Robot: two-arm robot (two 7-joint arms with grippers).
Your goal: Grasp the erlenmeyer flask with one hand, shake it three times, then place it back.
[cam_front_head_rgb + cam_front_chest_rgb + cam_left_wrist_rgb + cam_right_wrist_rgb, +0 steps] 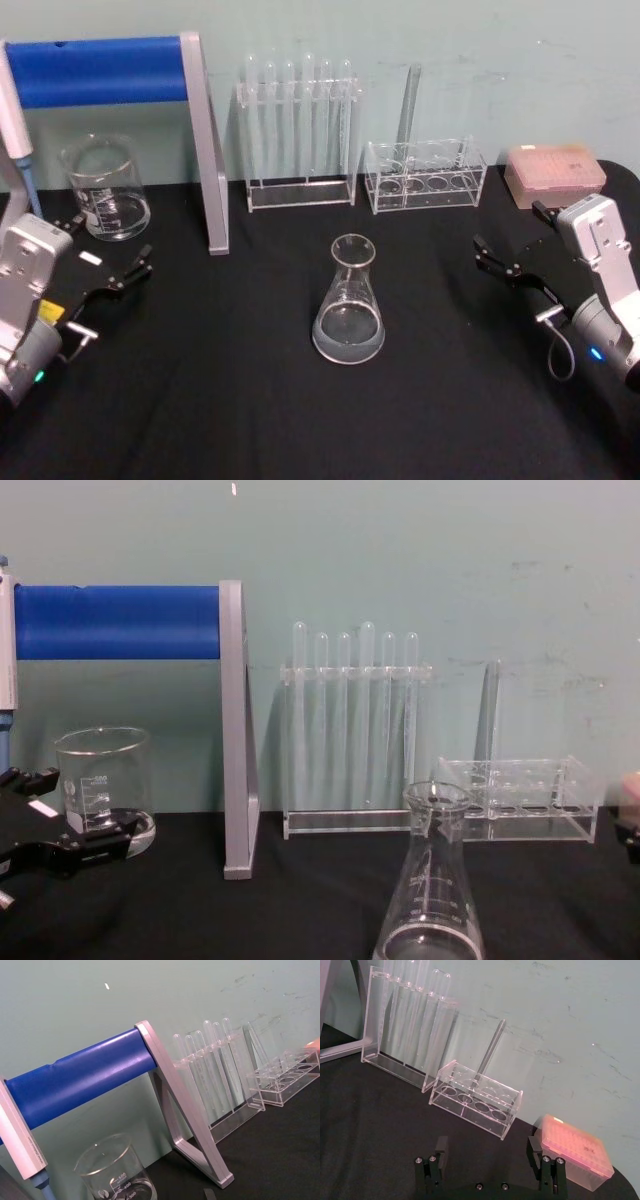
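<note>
Left tool [115, 236] and right tool [508, 225] are sitting open, well apart from the upright erlenmeyer flask [348, 306]; whichever is reaching should be closing level around its neck.

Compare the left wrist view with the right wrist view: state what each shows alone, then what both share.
Left wrist view, not the right: the beaker and the blue bar. Right wrist view, not the left: the right gripper, fingers open above the black table. Both: the tall test tube rack and the low rack.
</note>
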